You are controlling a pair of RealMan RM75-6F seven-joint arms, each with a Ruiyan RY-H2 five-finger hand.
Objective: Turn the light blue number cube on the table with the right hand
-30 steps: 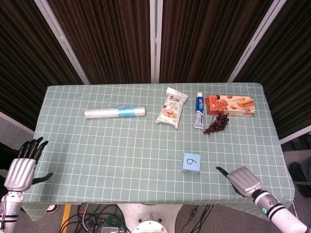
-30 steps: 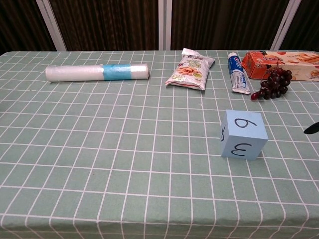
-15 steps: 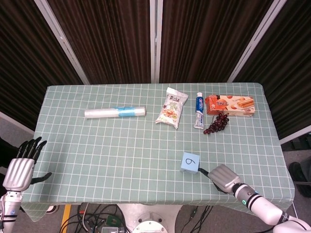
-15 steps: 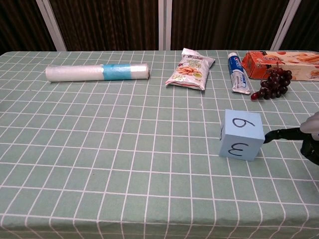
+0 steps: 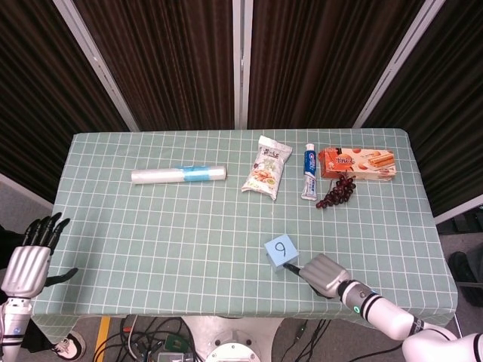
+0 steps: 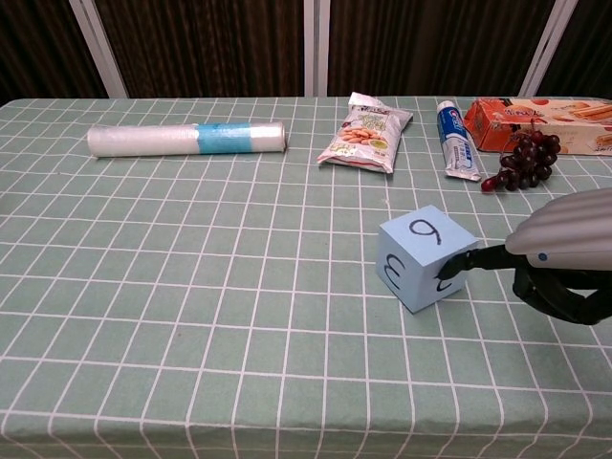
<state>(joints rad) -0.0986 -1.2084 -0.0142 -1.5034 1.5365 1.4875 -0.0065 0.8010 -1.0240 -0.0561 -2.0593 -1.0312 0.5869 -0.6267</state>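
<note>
The light blue number cube (image 5: pixel 281 251) (image 6: pixel 424 257) sits on the green checked tablecloth near the front edge, turned at an angle, with a 9-like digit on top and a 3 on its left front face. My right hand (image 5: pixel 324 272) (image 6: pixel 564 256) lies just right of it, one black fingertip (image 6: pixel 457 267) touching the cube's right face while the other fingers curl under the silver back. My left hand (image 5: pixel 29 258) hangs off the table's left front corner, fingers spread, holding nothing.
Along the back lie a plastic roll (image 5: pixel 178 174), a snack bag (image 5: pixel 267 167), a toothpaste tube (image 5: pixel 309 171), a biscuit box (image 5: pixel 357 163) and dark grapes (image 5: pixel 336 191). The table edge (image 5: pixel 226 313) runs close in front of the cube.
My right hand slid left along the front edge and reached the cube. The cube shifted left and rotated on the cloth, so its faces now stand at an angle.
</note>
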